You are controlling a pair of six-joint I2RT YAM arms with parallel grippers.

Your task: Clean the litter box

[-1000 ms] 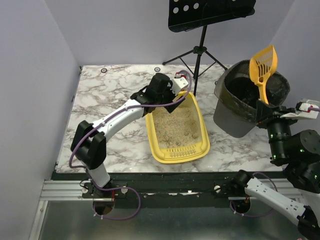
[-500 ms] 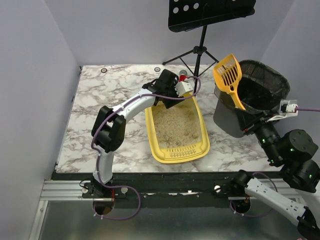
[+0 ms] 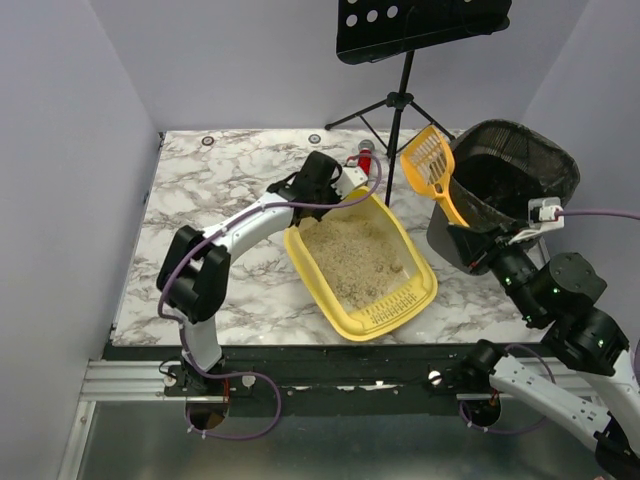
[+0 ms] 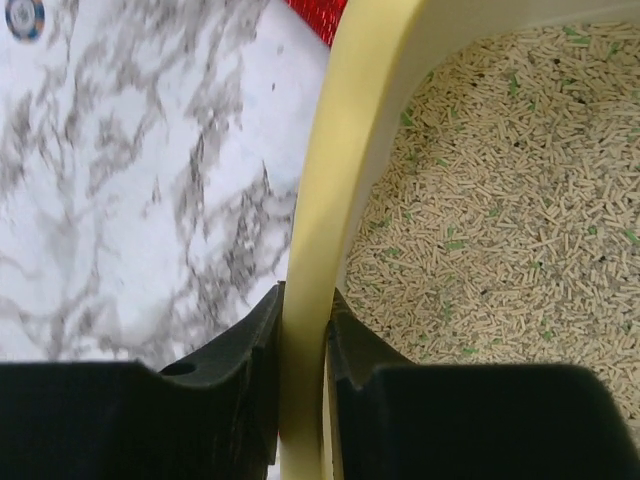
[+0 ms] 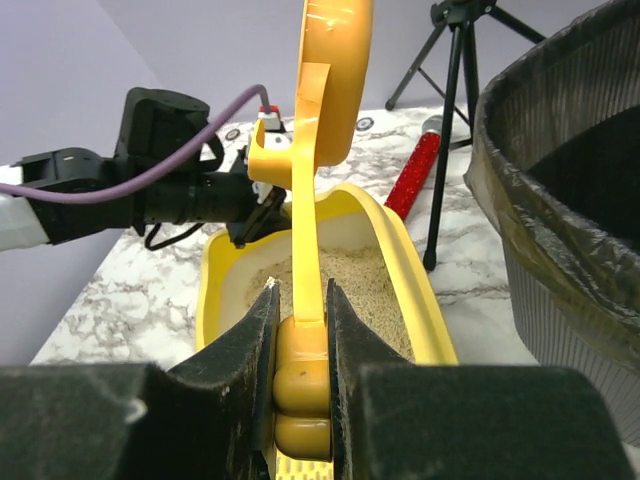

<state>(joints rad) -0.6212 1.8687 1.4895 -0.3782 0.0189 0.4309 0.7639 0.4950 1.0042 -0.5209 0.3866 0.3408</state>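
Note:
The yellow litter box [image 3: 425, 285] lies skewed on the marble table, its ridged lip toward the near right, beige litter [image 3: 355, 255] inside. At its far left corner my left gripper [image 3: 322, 192] is shut on the box's wall [image 4: 318, 250], one finger outside and one over the litter [image 4: 500, 200]. My right gripper [image 5: 300, 330] is shut on the handle of the orange-yellow slotted scoop [image 3: 427, 165], which stands up above the box's [image 5: 420, 280] right side, beside the bin. The scoop [image 5: 325, 110] shows edge-on in the right wrist view.
A black mesh bin [image 3: 500, 190] with a dark liner stands at the right, close behind the scoop. A music stand's tripod [image 3: 398, 110] rests at the table's back. A red tube [image 3: 364, 160] lies just beyond the box's far end.
My left gripper has closed on the box's far corner and the box has swung, its near end to the right. The right arm has brought the scoop left and down from over the bin.

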